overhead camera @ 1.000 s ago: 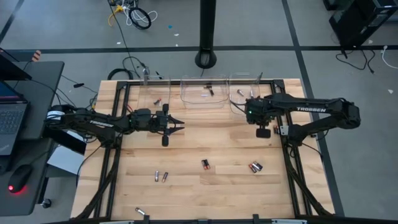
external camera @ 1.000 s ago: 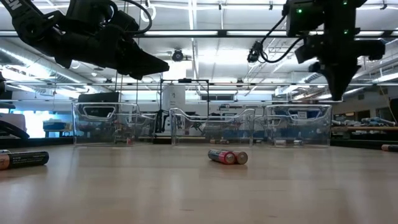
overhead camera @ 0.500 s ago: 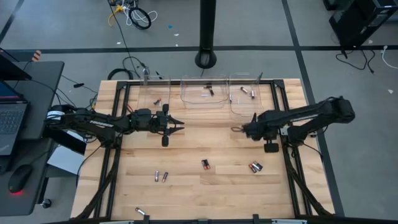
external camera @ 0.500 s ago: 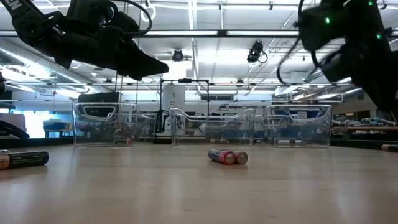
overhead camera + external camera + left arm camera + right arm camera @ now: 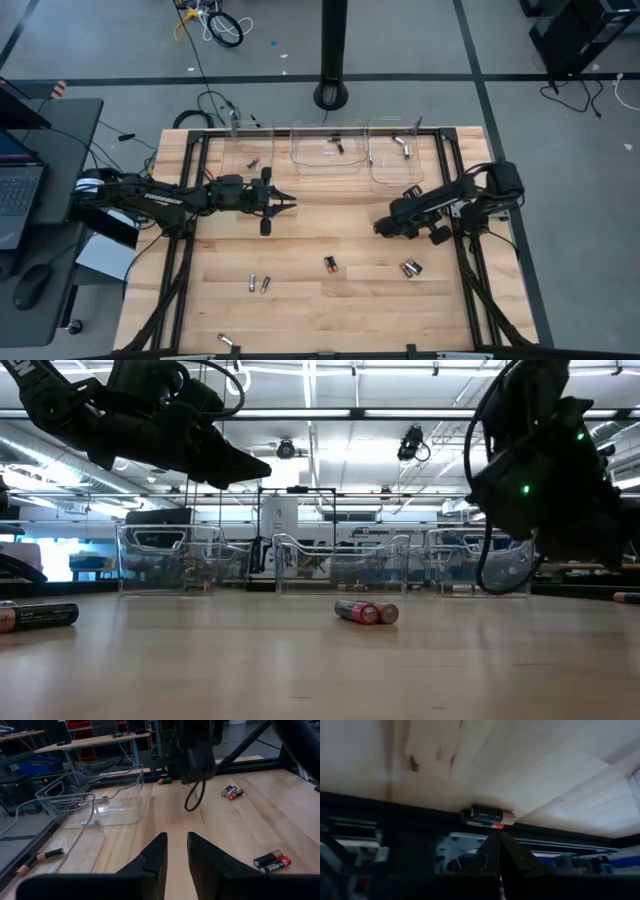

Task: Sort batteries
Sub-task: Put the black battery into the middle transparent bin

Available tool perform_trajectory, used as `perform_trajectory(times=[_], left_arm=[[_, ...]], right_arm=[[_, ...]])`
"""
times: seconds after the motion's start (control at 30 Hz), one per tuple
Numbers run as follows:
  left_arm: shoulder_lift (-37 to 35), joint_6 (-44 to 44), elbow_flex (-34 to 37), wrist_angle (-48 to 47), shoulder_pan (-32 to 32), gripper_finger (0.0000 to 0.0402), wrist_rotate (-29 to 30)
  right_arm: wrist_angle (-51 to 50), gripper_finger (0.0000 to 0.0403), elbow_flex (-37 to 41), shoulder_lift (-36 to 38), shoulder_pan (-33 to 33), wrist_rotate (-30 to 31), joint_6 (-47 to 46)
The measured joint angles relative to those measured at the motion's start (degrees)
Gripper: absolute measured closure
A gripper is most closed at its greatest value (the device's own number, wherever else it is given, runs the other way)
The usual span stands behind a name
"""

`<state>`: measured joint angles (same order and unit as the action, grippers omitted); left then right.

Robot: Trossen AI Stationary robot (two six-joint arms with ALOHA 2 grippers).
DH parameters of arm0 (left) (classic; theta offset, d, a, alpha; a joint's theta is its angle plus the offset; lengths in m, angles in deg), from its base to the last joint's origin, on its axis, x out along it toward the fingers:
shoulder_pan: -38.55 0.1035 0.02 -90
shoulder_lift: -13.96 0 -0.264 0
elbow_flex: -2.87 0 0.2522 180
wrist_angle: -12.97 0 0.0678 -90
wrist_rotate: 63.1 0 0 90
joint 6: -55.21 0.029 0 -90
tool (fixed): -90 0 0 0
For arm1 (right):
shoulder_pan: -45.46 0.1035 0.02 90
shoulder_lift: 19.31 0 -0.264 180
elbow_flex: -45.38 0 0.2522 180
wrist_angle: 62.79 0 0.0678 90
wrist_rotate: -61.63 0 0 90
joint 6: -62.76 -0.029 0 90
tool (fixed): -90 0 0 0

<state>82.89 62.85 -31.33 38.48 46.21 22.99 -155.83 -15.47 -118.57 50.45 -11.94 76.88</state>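
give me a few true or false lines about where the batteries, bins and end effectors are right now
1. Three clear bins stand along the table's far edge. True.
2. The left end effector holds a battery. False: nothing is between its fingers.
3. A pair of batteries lies mid-table. True.
4. The right end effector is over the bins. False: it is over bare wood in front of them.
5. The right end effector is shut. True.

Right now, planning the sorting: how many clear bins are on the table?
3, side by side along the far edge: left bin, middle bin, right bin. None seem hidden.
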Motion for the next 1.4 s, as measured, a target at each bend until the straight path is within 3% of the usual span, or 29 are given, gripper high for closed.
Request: perform_trajectory(times=[0.37,0.83,1.17,1.4], left_arm=[[0.00,0.00,0.01,-0.35,-0.26,0.0322,0.00],[0.00,0.00,0.01,-0.14,-0.26,0.0321,0.00],[0.00,0.00,0.01,-0.24,-0.26,0.0321,0.00],[0.00,0.00,0.01,-0.24,-0.26,0.0321,0.00]], right_arm=[[4.07,0.0396,5.42,-4.05,-4.48,2.60,9.88],[11.40,0.0396,11.72,-4.07,-7.49,4.45,14.16],[9.27,0.0396,7.13,-2.97,-4.65,2.35,13.60],[4.94,0.0396,3.67,3.19,-4.63,2.43,8.87]])
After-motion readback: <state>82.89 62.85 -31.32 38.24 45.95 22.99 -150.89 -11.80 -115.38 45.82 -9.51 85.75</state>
